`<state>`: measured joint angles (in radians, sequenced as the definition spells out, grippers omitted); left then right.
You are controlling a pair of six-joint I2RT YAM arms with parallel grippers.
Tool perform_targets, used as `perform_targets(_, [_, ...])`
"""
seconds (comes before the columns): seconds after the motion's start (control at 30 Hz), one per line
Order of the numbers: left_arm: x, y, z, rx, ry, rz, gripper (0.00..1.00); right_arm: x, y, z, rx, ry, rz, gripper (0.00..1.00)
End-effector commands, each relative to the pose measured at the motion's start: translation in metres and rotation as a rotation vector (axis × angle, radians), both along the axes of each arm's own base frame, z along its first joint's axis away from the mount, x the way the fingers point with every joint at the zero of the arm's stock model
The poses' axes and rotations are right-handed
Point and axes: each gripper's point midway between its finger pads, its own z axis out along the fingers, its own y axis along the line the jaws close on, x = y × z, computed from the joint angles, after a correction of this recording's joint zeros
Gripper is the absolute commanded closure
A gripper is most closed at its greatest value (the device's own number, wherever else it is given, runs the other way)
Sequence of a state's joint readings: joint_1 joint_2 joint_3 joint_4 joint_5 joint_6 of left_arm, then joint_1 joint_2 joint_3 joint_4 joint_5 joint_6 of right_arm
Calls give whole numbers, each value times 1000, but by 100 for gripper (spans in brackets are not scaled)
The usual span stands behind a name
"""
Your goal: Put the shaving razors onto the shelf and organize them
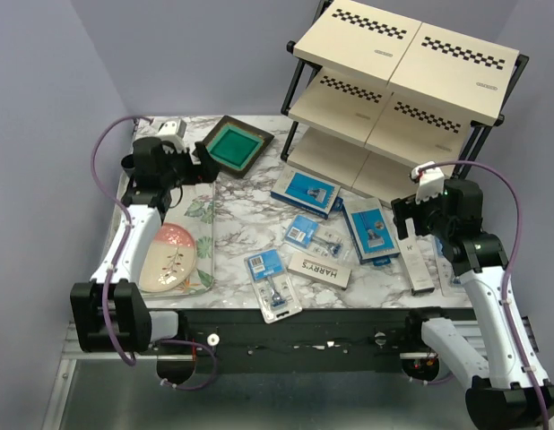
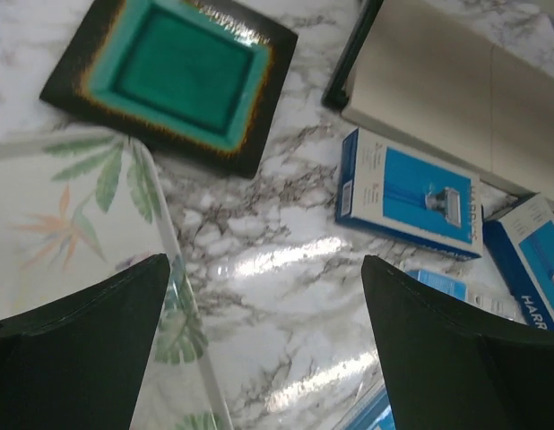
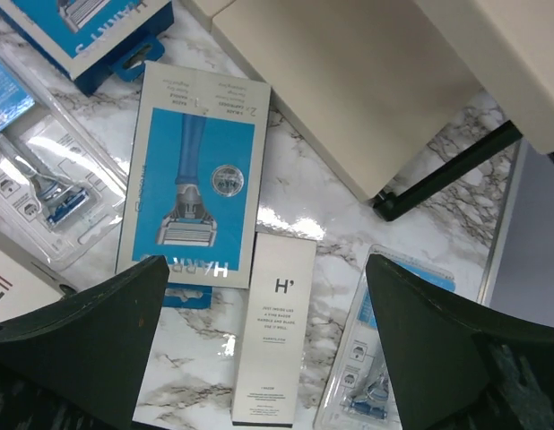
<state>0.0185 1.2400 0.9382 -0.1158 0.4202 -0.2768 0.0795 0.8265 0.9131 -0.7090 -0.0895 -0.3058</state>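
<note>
The shaving razors, as blue-and-white flat boxes, clear blister packs and long white boxes, are scattered on the marble-patterned table in front of the three-tier shelf of black metal and beige boards. The left gripper is held wide open above bare table beside a floral-printed tray. The right gripper is spread open, empty, above one white box.

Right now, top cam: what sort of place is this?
Probably a robot test cell staged for stocking practice, not a shop: plain lilac walls box in a marble-print table, a checker-edged shelf stands at the back, and retail razor packs lie scattered.
</note>
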Motion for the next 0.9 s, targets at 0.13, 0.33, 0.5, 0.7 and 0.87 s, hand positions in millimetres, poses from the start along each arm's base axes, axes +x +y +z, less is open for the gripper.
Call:
perform_targets(0.13, [66,-73,77,151,-238,-252,6,-11,-48,20,-57,19,-317,0])
perform_targets(0.33, [104,-112,86,74,-358,-302,22,-17,-61,59,50,-68,-499,0])
perform_targets(0.5, [139,-137,98,-3,-436,-297,23,-17,-72,76,57,-97,-586,0])
perform_targets(0.7, [173,-170,107,-109,-487,-346,23,-15,-102,79,54,-53,-751,2])
perform_targets(0.87, [190,-199,112,-153,-529,-390,23,-14,-132,68,30,-4,-869,4])
